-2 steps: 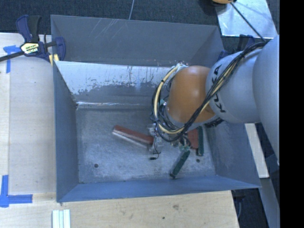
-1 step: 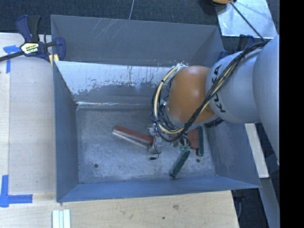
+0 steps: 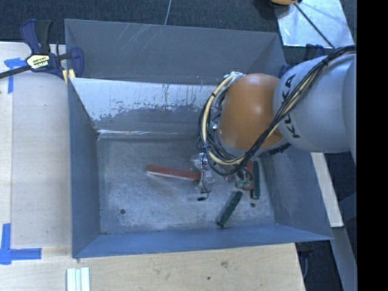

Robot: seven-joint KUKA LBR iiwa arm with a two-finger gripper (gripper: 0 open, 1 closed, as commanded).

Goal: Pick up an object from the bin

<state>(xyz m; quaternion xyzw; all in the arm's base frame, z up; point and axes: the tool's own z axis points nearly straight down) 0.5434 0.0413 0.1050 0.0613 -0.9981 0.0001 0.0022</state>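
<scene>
**A:** Where does the gripper [image 3: 204, 185] hang over the bin [image 3: 83, 162]?

**B:** Low over the floor, a little right of the frame's centre, below the arm's orange cover [image 3: 248, 117]. Cables and the wrist crowd it, so whether it is wide or narrow cannot be told.

**A:** And what is nearest to it?

**B:** A flat red stick [image 3: 171, 173]. It lies almost level across the middle of the floor, its long axis running left to right in the frame. Its right end comes up to the gripper, and the rest stretches away to the left.

**A:** So the gripper is at the stick's tip, not its middle.

**B:** So it appears (whether tip and gripper touch is too fine to make out). Judging from that, a grip would catch only the end unless the arm moves left along the stick, and it should close across the narrow width.

**A:** Anything else close by?

**B:** A dark green marker-like rod [image 3: 229, 208] lies slanted to the lower right of the gripper, apart from it. A second dark green piece [image 3: 255, 180] stands nearly upright in the frame, further right, partly under the arm.
</scene>
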